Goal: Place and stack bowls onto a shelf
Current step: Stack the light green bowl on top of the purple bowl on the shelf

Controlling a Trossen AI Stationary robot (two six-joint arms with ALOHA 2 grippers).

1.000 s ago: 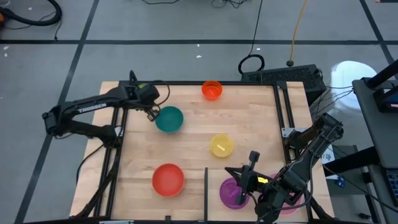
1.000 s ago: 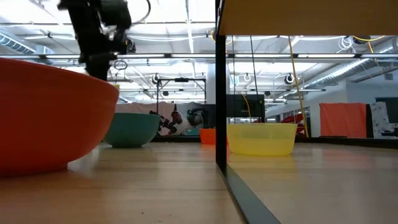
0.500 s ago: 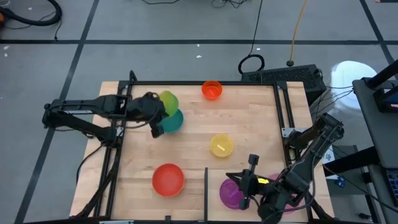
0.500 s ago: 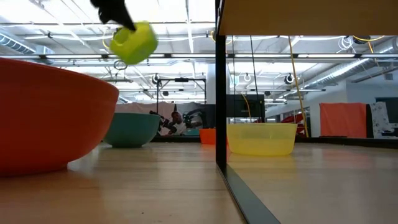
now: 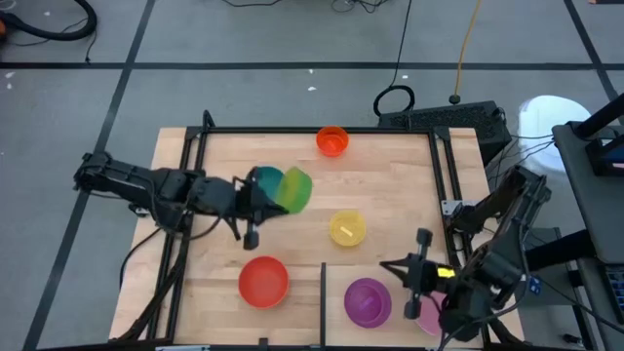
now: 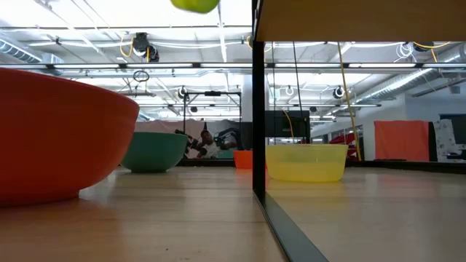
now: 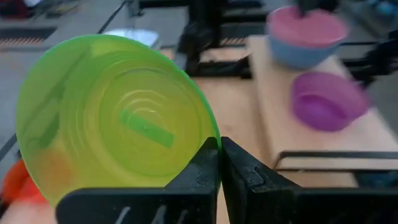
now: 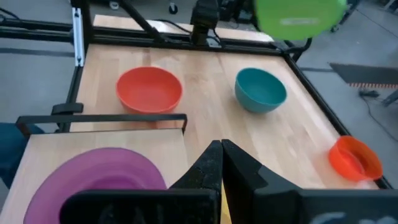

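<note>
While aloft, green bowl [image 7: 118,118]: tipped on its side, open inside turned to the left wrist camera, well clear of the tabletop over the left-centre of the table.
Left gripper [image 7: 219,163]: fingers clamped tight on one spot of the green bowl's thin rim.
Handling: plain thin plastic, so probably very light and fairly stiff; smooth wall likely to swivel or slip in a single-point pinch.
Best hold: on the rim, fingers set deep over the lip, one inside and one outside.
Teal bowl [image 5: 261,179]: upright on the table, just beside the carried bowl and partly hidden by the arm.
Yellow bowl [image 5: 347,228] and red bowl [image 5: 263,280]: upright, well apart, between the carry and the shelf.
Shelf [image 8: 43,149]: pale board at the far side from the left arm, purple bowl [image 5: 368,300] already on it.
Right gripper [image 8: 221,158]: fingers pressed together on nothing, waiting just beside the purple bowl.
</note>
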